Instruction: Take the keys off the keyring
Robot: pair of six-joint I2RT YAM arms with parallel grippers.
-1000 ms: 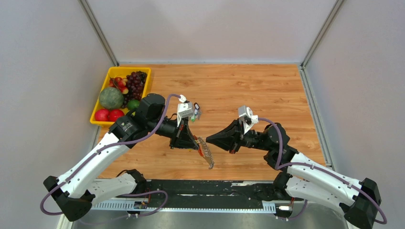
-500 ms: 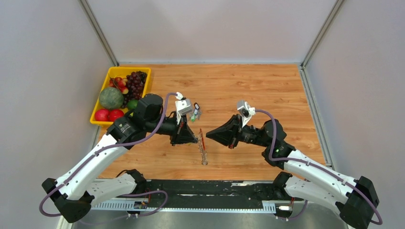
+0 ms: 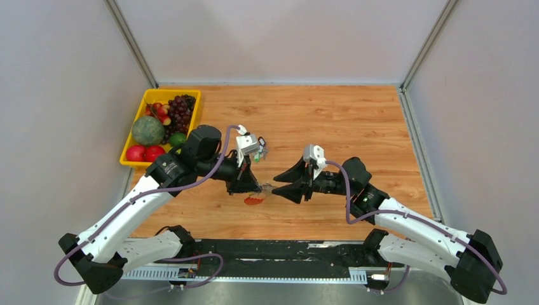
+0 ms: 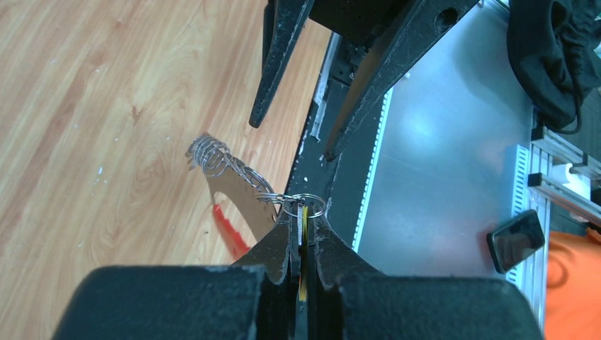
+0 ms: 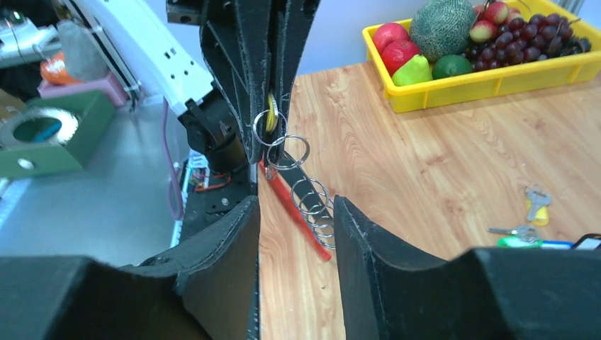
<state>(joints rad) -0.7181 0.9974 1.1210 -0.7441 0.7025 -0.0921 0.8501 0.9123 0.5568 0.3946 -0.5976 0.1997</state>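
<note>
Right wrist view puts the keyring's rings front and centre — a string of silver loops seen edge-on, sloping down from the left pincer (image 5: pixel 266 138), the red edge of a flat piece running just beneath them. That pincer is closed tight on the top loop of the string, holding the bunch above the desk (image 5: pixel 425 163); whether the low end touches the wood I cannot tell. Around it the right pincer (image 5: pixel 296 205) is spread wide, a finger on each side, gripping nothing. Likely trouble: closing now could catch the red edge along with several rings, so a pull would drag the bunch out of the left grip — or jam it — rather than free one key.
</note>
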